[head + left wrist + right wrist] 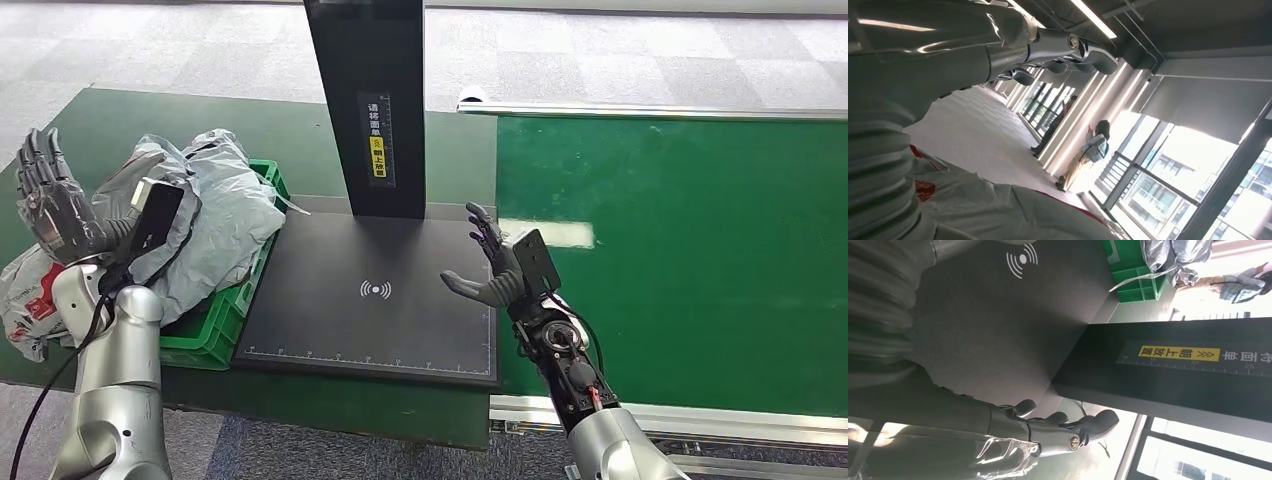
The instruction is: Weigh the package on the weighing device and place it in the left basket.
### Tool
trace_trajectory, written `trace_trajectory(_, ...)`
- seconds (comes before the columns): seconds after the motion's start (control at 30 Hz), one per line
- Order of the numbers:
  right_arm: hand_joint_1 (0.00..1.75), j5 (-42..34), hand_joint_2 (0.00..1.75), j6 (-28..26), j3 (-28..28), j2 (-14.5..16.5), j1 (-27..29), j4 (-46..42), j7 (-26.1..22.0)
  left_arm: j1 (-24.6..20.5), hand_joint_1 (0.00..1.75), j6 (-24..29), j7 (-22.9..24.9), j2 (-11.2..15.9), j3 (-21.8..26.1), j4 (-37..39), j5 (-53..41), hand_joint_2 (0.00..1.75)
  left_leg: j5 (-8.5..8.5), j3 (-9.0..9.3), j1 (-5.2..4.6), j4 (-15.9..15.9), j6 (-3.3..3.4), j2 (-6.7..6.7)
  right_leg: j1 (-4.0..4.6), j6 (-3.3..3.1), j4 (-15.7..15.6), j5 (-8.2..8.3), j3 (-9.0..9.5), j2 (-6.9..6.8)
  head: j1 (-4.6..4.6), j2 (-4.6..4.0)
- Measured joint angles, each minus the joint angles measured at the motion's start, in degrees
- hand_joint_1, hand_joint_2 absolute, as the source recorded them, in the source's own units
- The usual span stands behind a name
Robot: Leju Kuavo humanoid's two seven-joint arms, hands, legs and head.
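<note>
Black scale plate (370, 290) on green table (690, 260), grey carpet floor (640, 50) beyond; grey packages (215, 215) heaped in green basket (215, 335) at left. Left hand (50, 200) raised left of the basket, fingers apart, holding nothing. Right hand (492, 265) over the plate's right edge, fingers spread, holding nothing.

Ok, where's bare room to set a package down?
The black scale plate is bare from the green basket across to the right hand, in front of the post. The green belt right of it is bare too. The basket is crowded with grey bags, the left hand raised beside them.

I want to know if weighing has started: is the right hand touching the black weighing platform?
Cannot tell. In the head view the right hand is open at the weighing platform's right edge, but no view plainly shows contact or a gap.
</note>
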Motion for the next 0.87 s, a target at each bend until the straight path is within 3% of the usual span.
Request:
trace_trajectory(0.1, 0.0, -0.1, 1.75, 0.0, 0.1, 0.0, 0.0, 0.2, -0.5, 0.9, 0.0, 0.0, -5.3, -2.2, 1.8, -4.0, 1.5, 1.75, 0.0, 0.0, 0.0, 0.0, 0.0, 0.0, 0.0, 0.0, 0.0, 0.0, -0.01, 0.0, -0.01, 0.0)
trace_trajectory(0.2, 0.0, -0.3, 1.75, -0.2, 0.1, -0.1, 0.0, 0.4, -1.2, 1.3, 0.0, 0.0, -15.7, -5.2, 5.3, -8.0, 6.5, 1.75, -0.01, 0.0, 0.0, 0.0, 0.0, 0.01, 0.0, 0.0, 0.0, 0.0, -0.01, 0.01, -0.01, 0.0)
trace_trajectory(0.27, 0.0, -0.5, 1.75, -0.2, 0.1, -0.2, 0.0, 0.4, -1.5, 1.5, 0.0, 0.0, -20.1, -6.9, 7.3, -10.6, 9.9, 1.75, -0.01, 0.0, 0.01, 0.0, 0.0, 0.04, 0.01, 0.0, 0.0, 0.0, -0.01, 0.03, -0.01, 0.0)
trace_trajectory(0.63, 0.0, -0.6, 1.75, -0.2, 0.1, -0.5, 0.0, 0.4, -1.6, 2.2, 0.0, 0.0, -21.6, -10.1, 10.4, -17.0, 13.2, 1.75, 0.0, 0.0, 0.01, 0.0, 0.0, 0.0, 0.0, 0.0, 0.0, 0.0, 0.0, 0.01, -0.01, 0.0)
trace_trajectory(0.87, 0.0, -1.1, 1.75, -0.9, 0.1, -0.5, -0.1, 0.5, -2.3, 4.8, 0.0, 0.0, -21.7, -10.1, 6.4, -22.0, 26.8, 1.75, -0.01, 0.0, 0.01, 0.0, 0.0, 0.0, 0.0, 0.0, 0.0, 0.0, -0.01, 0.01, -0.01, 0.0)
